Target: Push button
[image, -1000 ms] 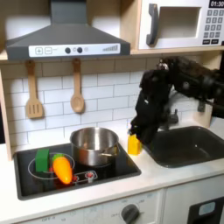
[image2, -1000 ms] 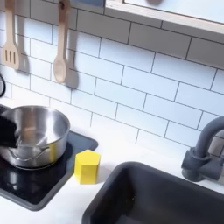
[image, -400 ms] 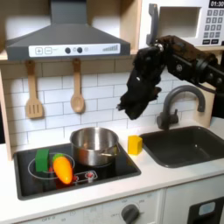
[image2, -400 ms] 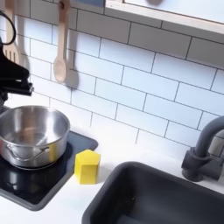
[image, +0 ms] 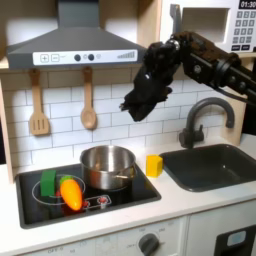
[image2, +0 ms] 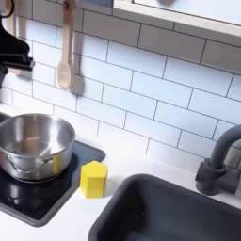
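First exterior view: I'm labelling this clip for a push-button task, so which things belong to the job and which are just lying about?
Belongs to the job:
gripper, raised above the pot
hood buttons, a row on the range hood's front panel

Just lying about:
steel pot
yellow block
carrot
green block
wooden spoon
spatula
faucet
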